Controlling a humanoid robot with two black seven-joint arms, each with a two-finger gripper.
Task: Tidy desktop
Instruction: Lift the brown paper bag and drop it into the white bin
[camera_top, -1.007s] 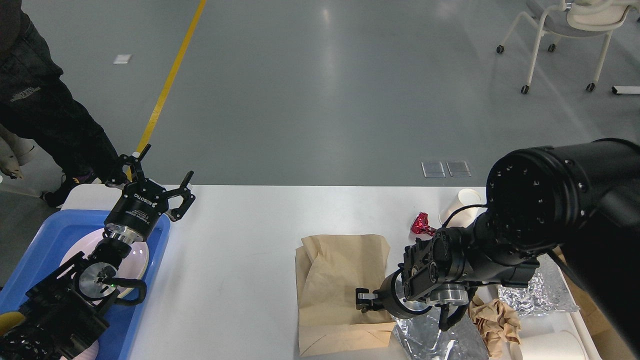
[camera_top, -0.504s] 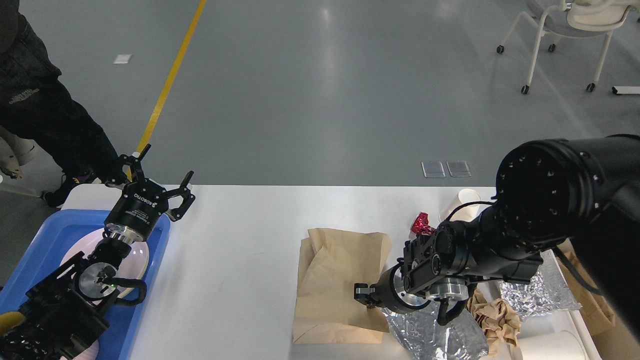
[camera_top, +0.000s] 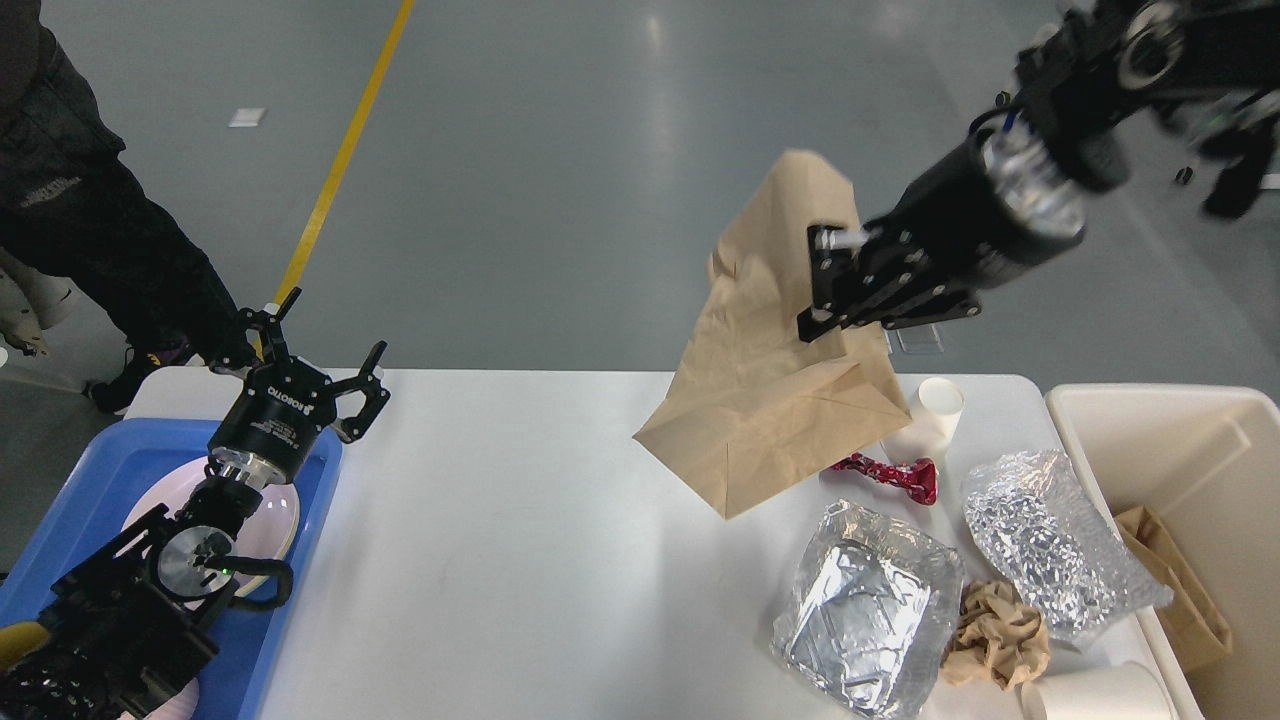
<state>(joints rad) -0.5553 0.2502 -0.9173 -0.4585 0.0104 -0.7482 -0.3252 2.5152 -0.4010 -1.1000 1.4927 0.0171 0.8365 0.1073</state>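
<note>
While the desktop (camera_top: 520, 560) spreads white across the lower part of the view as the carrying surface, most of its clutter sits on its right end: a foil tray (camera_top: 865, 610), a crumpled foil sheet (camera_top: 1050, 540), a wad of brown paper (camera_top: 1000, 635), a red wrapper (camera_top: 890, 472), a white paper cup (camera_top: 935, 410) and part of another white cup (camera_top: 1095, 693) at the near edge. Above that cluster hangs the brown paper bag (camera_top: 770, 370), lifted clear of the surface, its long axis running from a high top corner down and left to its folded bottom. The right gripper (camera_top: 835, 285) has its jaws clenched on the bag's upper right side, so the bag dangles below and to the left of the jaws. The cream bin (camera_top: 1230, 440) stands just past the right edge of the surface, to the right of and lower than the bag, with a piece of brown paper already showing inside it. That is the relation the coming move seems to turn on: the bag would have to travel rightward and down over the bin's rim, and the right arm, holding it and nearest the bin, looks best placed for it; the bag's trailing bottom corner could brush the cup or wrapper beneath. The left gripper (camera_top: 315, 365) is well apart at the far left, its jaws spread wide and gripping nothing, above the blue tray (camera_top: 90, 470) that holds a pale plate (camera_top: 285, 510).
</note>
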